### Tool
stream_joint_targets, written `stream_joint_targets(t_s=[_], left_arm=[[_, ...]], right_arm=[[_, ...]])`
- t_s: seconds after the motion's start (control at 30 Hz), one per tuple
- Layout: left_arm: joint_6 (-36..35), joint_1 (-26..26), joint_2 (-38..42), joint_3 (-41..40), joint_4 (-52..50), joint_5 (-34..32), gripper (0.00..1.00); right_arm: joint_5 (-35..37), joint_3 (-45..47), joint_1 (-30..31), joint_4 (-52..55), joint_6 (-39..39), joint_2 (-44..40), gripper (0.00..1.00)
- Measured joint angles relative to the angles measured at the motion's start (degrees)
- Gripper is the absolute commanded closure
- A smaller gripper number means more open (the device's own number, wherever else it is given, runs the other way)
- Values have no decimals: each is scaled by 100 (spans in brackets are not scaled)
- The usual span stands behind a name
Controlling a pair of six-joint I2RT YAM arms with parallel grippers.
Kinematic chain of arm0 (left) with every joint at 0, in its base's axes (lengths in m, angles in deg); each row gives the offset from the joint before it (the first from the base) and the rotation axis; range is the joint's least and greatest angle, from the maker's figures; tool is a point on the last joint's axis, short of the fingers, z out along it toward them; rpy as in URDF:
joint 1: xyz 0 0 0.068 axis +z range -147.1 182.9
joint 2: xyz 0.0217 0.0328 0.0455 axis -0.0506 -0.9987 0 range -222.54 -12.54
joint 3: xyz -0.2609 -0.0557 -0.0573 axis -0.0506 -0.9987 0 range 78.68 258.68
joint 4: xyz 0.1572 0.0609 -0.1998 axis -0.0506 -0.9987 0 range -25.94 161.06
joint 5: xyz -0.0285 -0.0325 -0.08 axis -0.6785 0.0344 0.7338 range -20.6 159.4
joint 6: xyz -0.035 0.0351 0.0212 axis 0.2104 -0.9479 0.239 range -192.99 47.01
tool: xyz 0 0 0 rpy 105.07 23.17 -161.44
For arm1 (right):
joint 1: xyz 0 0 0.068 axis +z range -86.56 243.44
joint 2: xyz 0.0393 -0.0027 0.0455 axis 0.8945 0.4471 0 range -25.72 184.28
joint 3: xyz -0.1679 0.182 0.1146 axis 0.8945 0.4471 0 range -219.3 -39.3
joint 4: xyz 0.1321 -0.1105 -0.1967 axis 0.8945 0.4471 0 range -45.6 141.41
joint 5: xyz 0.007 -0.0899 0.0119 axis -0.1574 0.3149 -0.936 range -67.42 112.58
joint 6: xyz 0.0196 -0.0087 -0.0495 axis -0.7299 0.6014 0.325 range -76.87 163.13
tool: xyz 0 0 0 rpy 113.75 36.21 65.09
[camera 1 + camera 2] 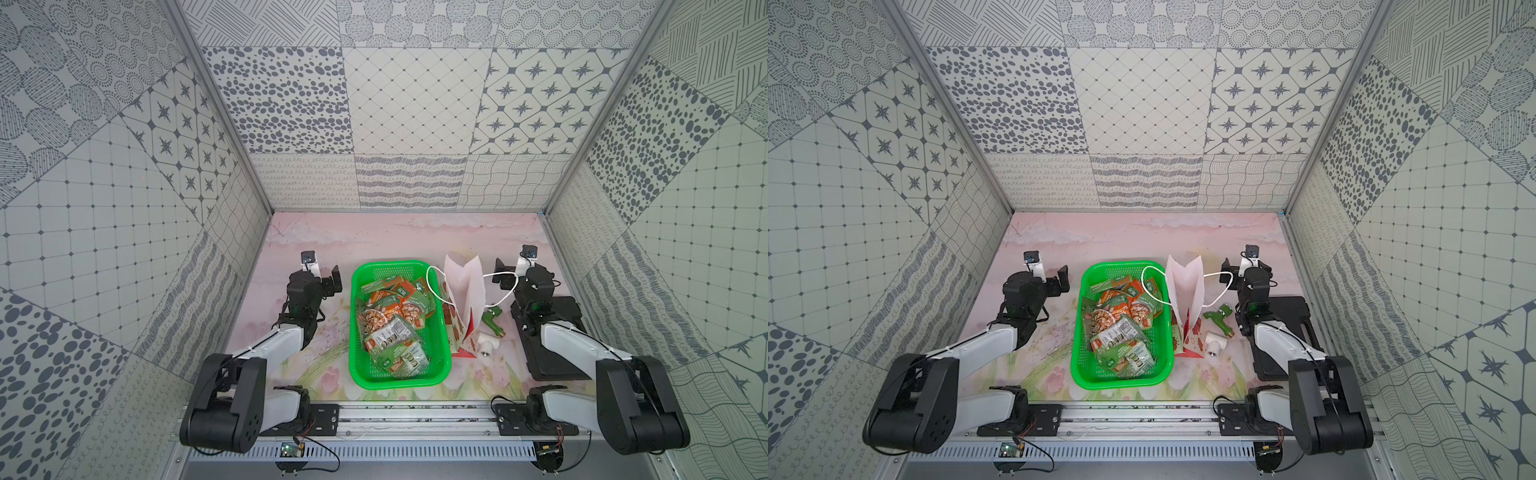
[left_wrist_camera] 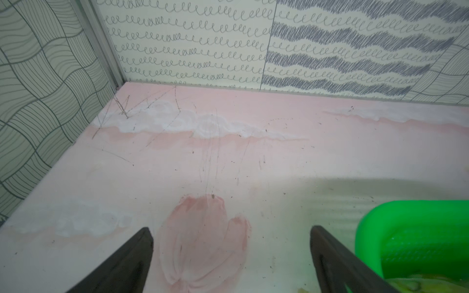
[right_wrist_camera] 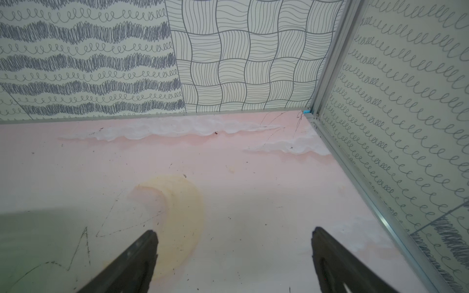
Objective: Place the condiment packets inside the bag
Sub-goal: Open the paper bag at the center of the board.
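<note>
Glossy green-orange packets (image 1: 392, 328) heaped in basket (image 1: 397, 383); bag (image 1: 464, 284) upright; both jaws wide, empty.

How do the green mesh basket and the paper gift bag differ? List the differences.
The green plastic mesh basket is low and wide; the red-and-white paper gift bag stands tall and narrow. The basket holds the green and orange condiment packets; none shows in the bag. Both stand side by side, open-topped.

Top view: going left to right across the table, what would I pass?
In a top view: left gripper → basket holding the packets → bag → right gripper.
</note>
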Motion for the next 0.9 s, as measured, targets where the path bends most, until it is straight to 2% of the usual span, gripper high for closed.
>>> stream_joint_targets(t_s=[0.1, 0.27, 0.33, 0.53, 0.73, 0.9], left_arm=[[136, -2, 654, 94, -557, -26, 1], [680, -17, 1742, 245, -1233, 52, 1], [986, -37, 2085, 269, -1510, 136, 1], [2159, -61, 3093, 334, -2424, 540, 0], [3095, -72, 3812, 343, -3091, 1224, 1], [3458, -72, 4046, 358, -3493, 1773, 1]], right_arm=[[133, 20, 0, 892, -238, -807, 3], [337, -11, 0, 2048, -800, -2811, 3], [389, -20, -2, 2306, -975, -3174, 3], [2, -177, -4, 4129, -1620, -4935, 3], [-1045, -483, -9, 5018, -2072, -5335, 3], [-1893, -540, -9, 5451, -2562, -5372, 3]])
